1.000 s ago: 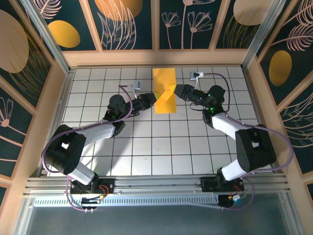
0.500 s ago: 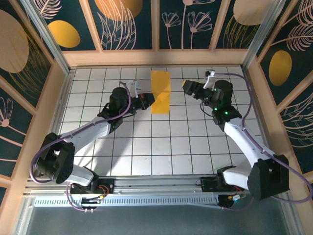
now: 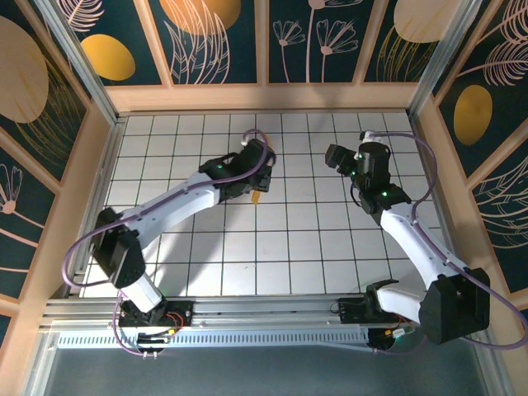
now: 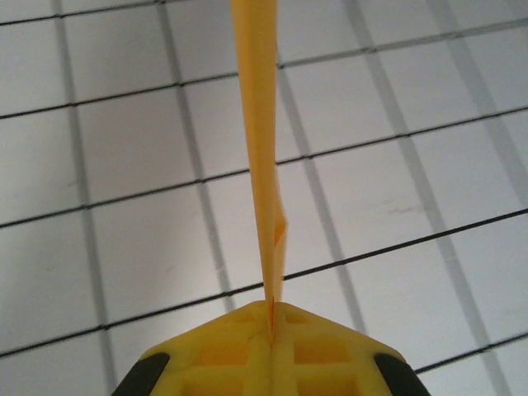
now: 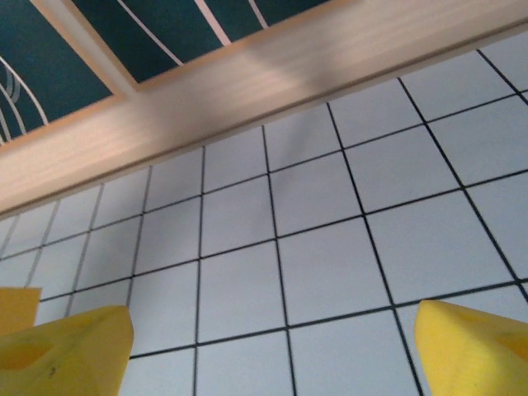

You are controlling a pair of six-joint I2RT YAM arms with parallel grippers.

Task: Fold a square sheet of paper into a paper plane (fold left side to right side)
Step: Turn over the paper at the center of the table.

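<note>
The left pincer [image 4: 272, 309] has its two yellow plastic fingers pressed together, and clamped in the seam between them is the thin yellow-orange sheet of paper [image 4: 257, 124]. The wrist camera sees the paper edge-on. It runs as a narrow blade straight away from the fingertips to the top of the picture, with a small kink in it a little beyond the tips. Behind it lies the white tiled desk with black grid lines [image 4: 124, 165]; whether the far edge of the paper touches the tiles cannot be told.

From above, the left pincer [image 3: 254, 186] sits under its own wrist near the middle of the desk [image 3: 289, 239], slightly toward the far side. The left arm reaches to it diagonally from the near-left corner. Just a small sliver of the paper [image 3: 256, 197] pokes out on the near side of the wrist.

The right pincer [image 5: 272, 346] stands wide open. Its yellow fingertips [image 5: 66, 351] sit at the two lower corners of its wrist view, with bare tiles [image 5: 313, 206] between them and nothing held. From above, the right pincer [image 3: 334, 155] is well apart from the left one, to its right and raised over the far right part of the desk.

Beyond the tiles runs a pale wooden rail [image 5: 206, 107], and above it are dark teal wall panels with yellow-orange ovals and line-drawn plants [image 3: 214, 33].
</note>
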